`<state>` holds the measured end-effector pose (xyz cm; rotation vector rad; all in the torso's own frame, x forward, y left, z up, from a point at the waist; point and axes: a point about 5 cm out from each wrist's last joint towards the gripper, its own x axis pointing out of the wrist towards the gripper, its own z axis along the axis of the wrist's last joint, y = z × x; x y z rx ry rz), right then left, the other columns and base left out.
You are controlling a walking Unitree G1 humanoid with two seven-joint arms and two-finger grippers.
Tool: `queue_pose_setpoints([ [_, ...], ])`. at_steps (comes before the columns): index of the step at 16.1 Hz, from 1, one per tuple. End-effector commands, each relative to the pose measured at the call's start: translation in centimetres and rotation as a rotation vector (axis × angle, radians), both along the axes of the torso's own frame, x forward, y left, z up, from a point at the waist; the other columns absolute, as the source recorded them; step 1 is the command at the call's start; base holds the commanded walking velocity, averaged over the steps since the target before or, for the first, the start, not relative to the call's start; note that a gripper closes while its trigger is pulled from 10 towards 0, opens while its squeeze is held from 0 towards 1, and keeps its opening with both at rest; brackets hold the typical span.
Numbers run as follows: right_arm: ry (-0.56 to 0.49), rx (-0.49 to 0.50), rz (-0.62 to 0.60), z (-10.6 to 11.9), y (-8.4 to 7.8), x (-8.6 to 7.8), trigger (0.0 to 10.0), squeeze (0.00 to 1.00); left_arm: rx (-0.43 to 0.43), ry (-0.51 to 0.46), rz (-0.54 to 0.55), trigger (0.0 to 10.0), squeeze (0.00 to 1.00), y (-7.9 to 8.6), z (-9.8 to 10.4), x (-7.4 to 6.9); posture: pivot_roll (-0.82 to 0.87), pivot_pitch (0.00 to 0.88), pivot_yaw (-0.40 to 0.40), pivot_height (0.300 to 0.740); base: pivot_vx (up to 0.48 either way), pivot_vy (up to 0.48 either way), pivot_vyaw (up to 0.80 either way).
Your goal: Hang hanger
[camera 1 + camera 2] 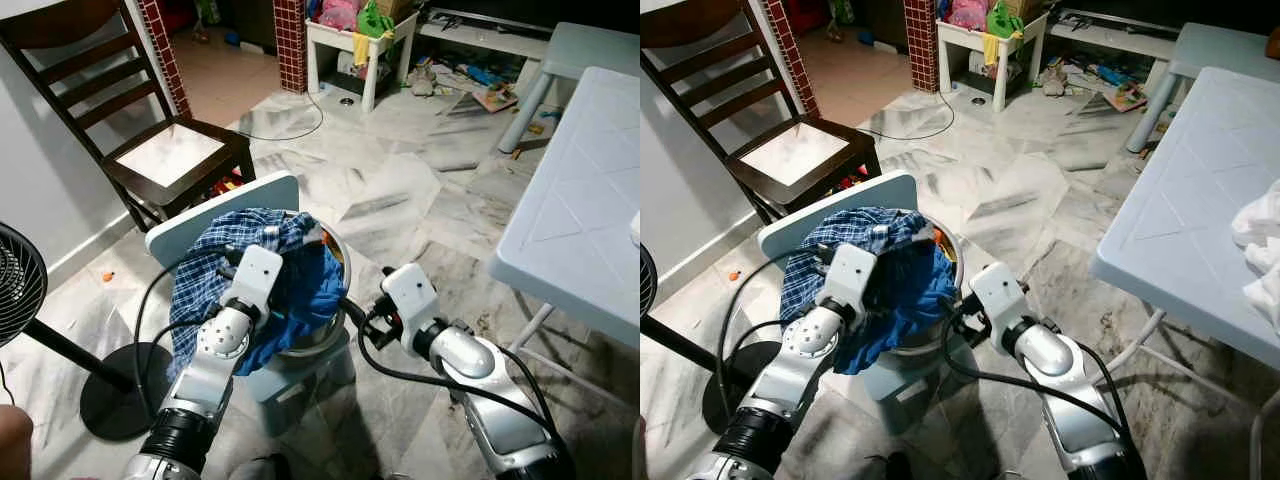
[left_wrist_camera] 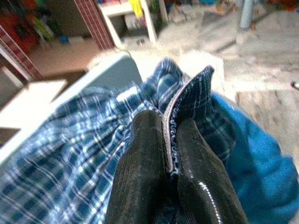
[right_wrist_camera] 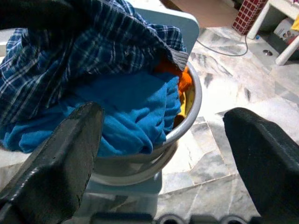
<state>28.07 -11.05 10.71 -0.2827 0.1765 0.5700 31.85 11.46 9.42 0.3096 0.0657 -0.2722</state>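
Left gripper [image 2: 170, 140] is over the laundry pile, fingers pinched tight on a hem fold of the blue plaid shirt [image 1: 215, 262]. The shirt drapes over the near-left rim of the metal basin [image 3: 192, 105] and hangs down its side. Under it lies a bright blue cloth [image 3: 135, 109], with something orange [image 3: 183, 80] tucked against the far rim.

Right gripper [image 3: 163, 140] hovers just beside the basin's right edge, fingers spread wide, gripping nothing. In the right wrist view the basin rim sits between the two fingers.

The basin rests on a pale blue stool [image 1: 215, 215]; its back panel stands up behind the pile. No hanger can be made out among the clothes.

Room around: dark wooden chair [image 1: 150, 150] close behind on the left, floor fan base [image 1: 115, 390] near the left arm, edge of a pale plastic table [image 1: 575, 200] close on the right. Open marble floor [image 1: 400, 190] lies beyond the basin, between chair and table. Clutter and a small white table [image 1: 360, 40] are well away at the far wall.
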Motion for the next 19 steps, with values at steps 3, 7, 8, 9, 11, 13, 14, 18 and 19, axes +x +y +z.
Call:
queue_pose_setpoints([
  [3,-0.009,0.003,0.003,0.0,0.2,0.3,10.0,0.0,0.068,-0.225,-0.035,0.0,0.0,0.0,3.6,0.8,-0.06,0.052,0.041,0.74,0.0,0.0,0.0],
  [7,-0.022,0.01,-0.006,0.0,0.4,0.6,10.0,0.0,0.105,-0.438,-0.241,0.0,0.0,-2.6,8.8,1.7,-0.06,0.041,0.043,0.74,0.0,0.0,0.0],
  [8,-0.032,0.013,-0.021,0.1,0.3,0.9,10.0,0.0,0.092,-0.479,-0.301,0.0,0.0,-3.4,10.3,1.5,-0.06,0.034,0.047,0.74,0.0,0.0,0.0],
  [9,-0.05,0.022,-0.044,0.4,0.2,1.2,10.0,0.0,0.063,-0.512,-0.364,0.0,0.0,-4.1,11.6,1.2,-0.06,0.028,0.05,0.74,0.0,0.0,0.0],
  [11,-0.053,0.031,-0.067,0.4,-0.1,1.5,10.0,0.0,0.061,-0.53,-0.402,0.0,0.0,-4.1,12.3,0.6,-0.04,0.021,0.053,0.74,0.0,0.0,0.0],
  [13,-0.051,0.039,-0.083,0.3,-0.2,1.8,10.0,0.0,0.096,-0.512,-0.371,0.0,0.0,-2.7,11.6,-0.3,-0.03,0.021,0.054,0.74,0.0,0.0,0.0],
  [14,-0.051,0.042,-0.083,0.2,0.0,1.8,10.0,0.0,0.096,-0.456,-0.312,0.0,0.0,-1.4,10.1,-0.4,-0.02,0.026,0.048,0.74,0.0,0.0,0.0],
  [18,-0.043,0.04,-0.062,0.0,0.2,1.4,10.0,0.0,0.086,-0.382,-0.154,0.0,0.0,2.2,8.3,-1.0,-0.02,0.031,0.033,0.74,0.0,0.0,0.0],
  [19,-0.047,0.039,-0.066,0.1,-0.1,1.6,10.0,0.0,0.056,-0.331,-0.123,0.0,0.0,3.2,7.6,-1.6,-0.02,0.029,0.025,0.74,0.0,0.0,0.0],
])
